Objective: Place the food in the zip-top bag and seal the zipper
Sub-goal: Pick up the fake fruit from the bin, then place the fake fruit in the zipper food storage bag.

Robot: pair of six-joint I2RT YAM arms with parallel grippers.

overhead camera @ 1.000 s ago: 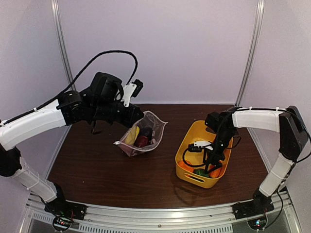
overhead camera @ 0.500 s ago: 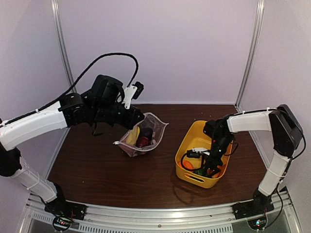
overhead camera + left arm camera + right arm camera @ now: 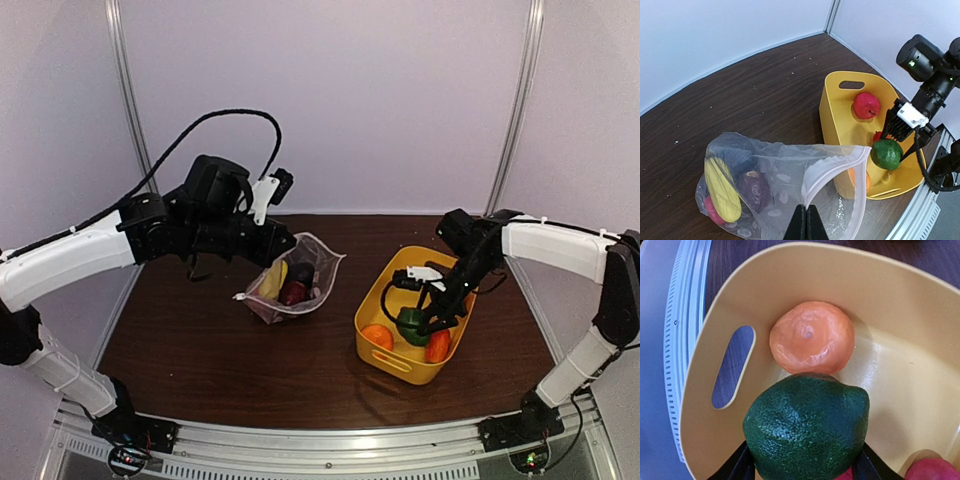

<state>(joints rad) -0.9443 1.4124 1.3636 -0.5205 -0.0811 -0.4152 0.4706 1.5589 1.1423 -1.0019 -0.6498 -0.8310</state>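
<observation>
Lifted since a second ago, the right gripper [image 3: 420, 318] now clasps a green fruit [image 3: 886, 154] just above the tub [image 3: 840, 120], where an orange [image 3: 812, 337] and two red pieces [image 3: 866, 105] remain. The left gripper [image 3: 805, 222] is pinched on the rim of the bag [image 3: 770, 180], holding its mouth open toward the tub, with yellow, purple and pink food inside. Best to carry the fruit high over the tub wall, lower it well inside the mouth, then let go. It looks glossy, pebbled and round, so it may roll.
</observation>
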